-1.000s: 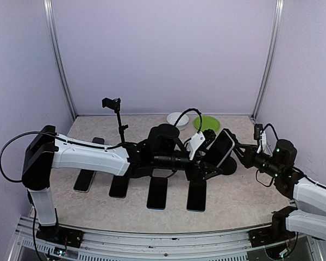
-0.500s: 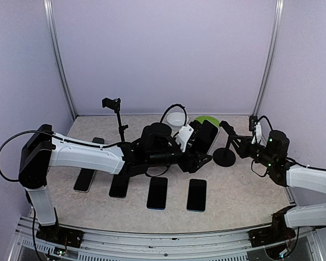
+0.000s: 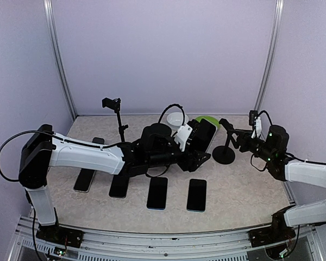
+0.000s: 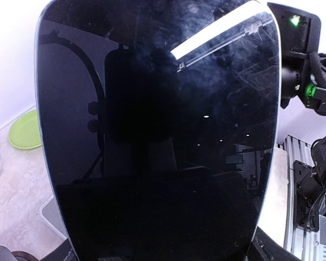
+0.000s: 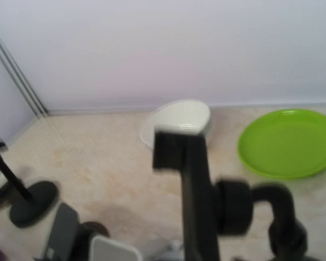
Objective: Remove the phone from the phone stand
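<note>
Near row on counter: four handsets lying flat. Mid-counter: left jaws clamped on phone, held tilted in air, clear of phone stand just to its right. Right jaws up at stand's top; closed or not, cannot tell. Far: white bowl, green plate.
</note>
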Robot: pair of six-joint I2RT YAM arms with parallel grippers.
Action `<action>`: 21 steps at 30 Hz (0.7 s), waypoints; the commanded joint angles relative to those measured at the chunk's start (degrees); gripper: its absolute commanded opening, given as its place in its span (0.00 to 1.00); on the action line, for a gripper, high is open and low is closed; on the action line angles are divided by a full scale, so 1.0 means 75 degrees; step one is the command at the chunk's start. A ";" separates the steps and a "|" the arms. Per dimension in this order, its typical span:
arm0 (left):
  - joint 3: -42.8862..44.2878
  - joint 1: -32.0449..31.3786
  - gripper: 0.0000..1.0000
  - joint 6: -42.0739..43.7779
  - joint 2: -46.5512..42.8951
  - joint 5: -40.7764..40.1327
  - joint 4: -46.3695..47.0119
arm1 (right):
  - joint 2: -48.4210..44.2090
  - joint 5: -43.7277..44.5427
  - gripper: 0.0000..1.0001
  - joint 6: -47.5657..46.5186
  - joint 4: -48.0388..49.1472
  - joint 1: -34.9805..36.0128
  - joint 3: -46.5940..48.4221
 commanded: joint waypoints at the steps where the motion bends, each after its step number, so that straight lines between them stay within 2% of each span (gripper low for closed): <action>1: -0.0008 0.0012 0.27 -0.0128 -0.0167 -0.0286 0.0608 | -0.0494 -0.0066 0.62 -0.0085 -0.0190 -0.0064 0.0328; 9: 0.0022 -0.0027 0.28 -0.0324 -0.0038 -0.0594 0.0763 | -0.1418 -0.0499 0.82 0.0047 -0.1098 -0.0042 0.0346; 13: 0.0155 -0.0114 0.28 -0.0347 0.0095 -0.1099 0.0675 | -0.1961 -0.0722 0.90 0.0133 -0.1465 0.0162 0.0217; 15: 0.0291 -0.0164 0.28 -0.0422 0.0178 -0.1358 0.0573 | -0.2211 -0.0845 0.91 0.0194 -0.1628 0.0282 0.0190; 21: 0.0492 -0.0321 0.28 -0.0774 0.0423 -0.2039 0.0578 | -0.2557 -0.1319 0.85 0.0828 -0.1808 0.0823 0.0100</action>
